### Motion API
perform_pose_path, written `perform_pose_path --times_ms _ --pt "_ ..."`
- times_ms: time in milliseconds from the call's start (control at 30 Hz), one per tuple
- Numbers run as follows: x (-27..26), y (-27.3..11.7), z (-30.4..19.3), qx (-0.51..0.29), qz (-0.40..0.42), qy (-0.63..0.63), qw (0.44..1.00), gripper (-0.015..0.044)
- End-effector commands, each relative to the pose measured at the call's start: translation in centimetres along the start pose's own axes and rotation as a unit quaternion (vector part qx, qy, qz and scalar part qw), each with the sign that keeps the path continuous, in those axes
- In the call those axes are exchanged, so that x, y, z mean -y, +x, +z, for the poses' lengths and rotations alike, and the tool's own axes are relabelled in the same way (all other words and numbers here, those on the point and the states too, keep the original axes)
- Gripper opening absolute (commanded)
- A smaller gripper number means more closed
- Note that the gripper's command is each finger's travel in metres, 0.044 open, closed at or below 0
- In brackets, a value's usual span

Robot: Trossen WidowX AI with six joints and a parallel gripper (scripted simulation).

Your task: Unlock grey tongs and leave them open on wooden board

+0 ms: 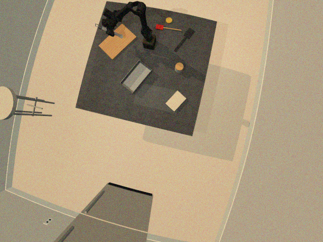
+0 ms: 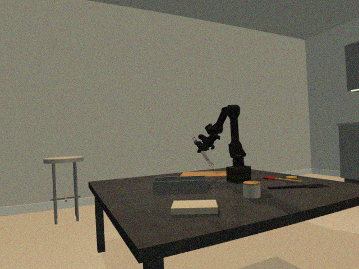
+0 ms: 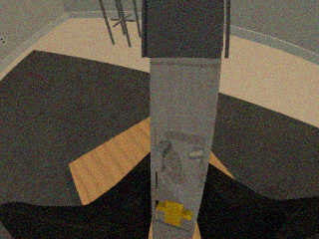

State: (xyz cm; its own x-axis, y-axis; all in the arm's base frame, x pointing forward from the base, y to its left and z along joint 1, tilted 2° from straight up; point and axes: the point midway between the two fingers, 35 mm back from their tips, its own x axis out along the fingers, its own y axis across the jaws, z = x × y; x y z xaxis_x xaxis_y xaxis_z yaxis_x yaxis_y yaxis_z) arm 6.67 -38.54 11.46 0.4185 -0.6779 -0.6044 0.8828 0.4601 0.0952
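Note:
The grey tongs are held in the air, steeply tilted, with a thin wire loop at the upper outer end and a broad grey end lower down towards the arm's base. A yellow piece shows on them in the wrist view. My gripper is shut on the tongs, its dark fingers on both sides. The wooden board lies flat below. The roasting tin stands apart, with nothing across it. I cannot tell whether the lock is released.
A lidded jar and a cream block stand on the table. A black spatula, a red-headed tool and a yellow disc lie beyond the arm's base. The table's edge is close to the tongs.

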Motion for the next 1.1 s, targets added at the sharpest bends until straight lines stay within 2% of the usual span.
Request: perform_pose_path --times_ms 0,1067 --pt "0.2 0.5 0.5 -0.028 -0.005 -0.001 1.0 -0.015" --pt "-0.4 1.7 -0.2 -0.268 -0.018 -0.009 0.963 -0.015"
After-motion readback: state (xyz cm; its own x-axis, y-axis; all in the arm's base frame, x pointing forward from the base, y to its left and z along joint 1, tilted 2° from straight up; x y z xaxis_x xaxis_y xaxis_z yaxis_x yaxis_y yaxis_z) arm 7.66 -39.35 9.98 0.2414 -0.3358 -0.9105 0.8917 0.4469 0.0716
